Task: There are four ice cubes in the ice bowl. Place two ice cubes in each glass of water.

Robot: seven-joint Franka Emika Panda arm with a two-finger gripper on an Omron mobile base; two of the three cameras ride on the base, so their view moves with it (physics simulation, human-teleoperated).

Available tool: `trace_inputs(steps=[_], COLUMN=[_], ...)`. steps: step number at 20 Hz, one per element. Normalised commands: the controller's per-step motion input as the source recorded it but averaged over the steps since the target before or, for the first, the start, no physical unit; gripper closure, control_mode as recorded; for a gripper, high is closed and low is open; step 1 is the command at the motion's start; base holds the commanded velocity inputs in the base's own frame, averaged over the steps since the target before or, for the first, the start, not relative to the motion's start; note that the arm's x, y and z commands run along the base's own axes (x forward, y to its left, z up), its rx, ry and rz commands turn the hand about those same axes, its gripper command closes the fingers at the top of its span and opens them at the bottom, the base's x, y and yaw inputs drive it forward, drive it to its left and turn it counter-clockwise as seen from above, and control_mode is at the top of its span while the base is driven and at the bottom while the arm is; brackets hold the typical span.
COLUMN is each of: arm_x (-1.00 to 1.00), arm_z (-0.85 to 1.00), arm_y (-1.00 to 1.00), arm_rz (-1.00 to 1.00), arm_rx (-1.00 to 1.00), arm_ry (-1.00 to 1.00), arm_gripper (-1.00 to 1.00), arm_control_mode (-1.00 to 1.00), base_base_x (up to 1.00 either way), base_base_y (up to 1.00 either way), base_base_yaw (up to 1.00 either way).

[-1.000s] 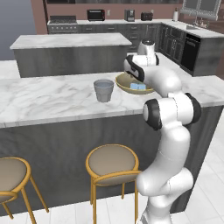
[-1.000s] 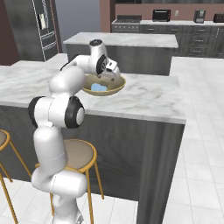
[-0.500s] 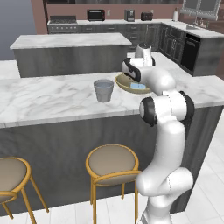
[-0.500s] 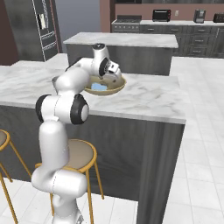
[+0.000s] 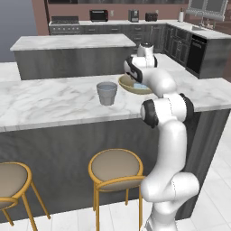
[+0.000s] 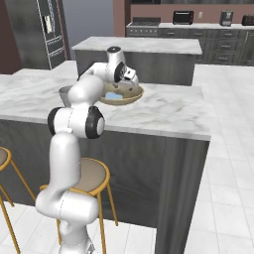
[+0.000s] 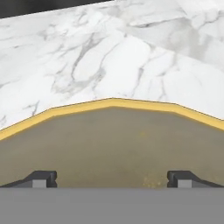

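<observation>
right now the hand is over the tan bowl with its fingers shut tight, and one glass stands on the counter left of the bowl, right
Not quite. The hand is over the tan bowl, but its fingers stand wide apart, open with nothing between them, as the hand view shows. The glass does stand on the counter left of the bowl.

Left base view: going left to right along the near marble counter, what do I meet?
Bare marble counter → grey tumbler → tan ice bowl, with pale blue ice cubes in it and the arm's hand over it → bare marble again.
</observation>
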Motion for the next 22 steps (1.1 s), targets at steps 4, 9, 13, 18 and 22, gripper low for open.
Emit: trace_inputs(steps=[4,9,13,18,22], arm_x=[-0.19,-0.15,0.00,-0.02,-0.40], arm_z=[-0.09,-0.29,-0.58,-0.43,-0.32], arm_y=[0.15,0.07,0.00,0.00,0.12], arm_rz=[0.00,-0.01,0.00,-0.01,-0.11], arm_rx=[0.00,0.00,0.00,0.00,0.00], arm_ry=[0.00,0.02,0.02,0.00,0.02], arm_gripper=[-1.00,-1.00,-1.00,-1.00,1.00], arm_control_mode=[-1.00,-1.00,-1.00,-1.00,-1.00], base_base_x=[0.00,0.00,0.00,0.00,0.00], base_base_y=[0.00,0.00,0.00,0.00,0.00], base_base_yaw=[0.00,0.00,0.00,0.00,0.00])
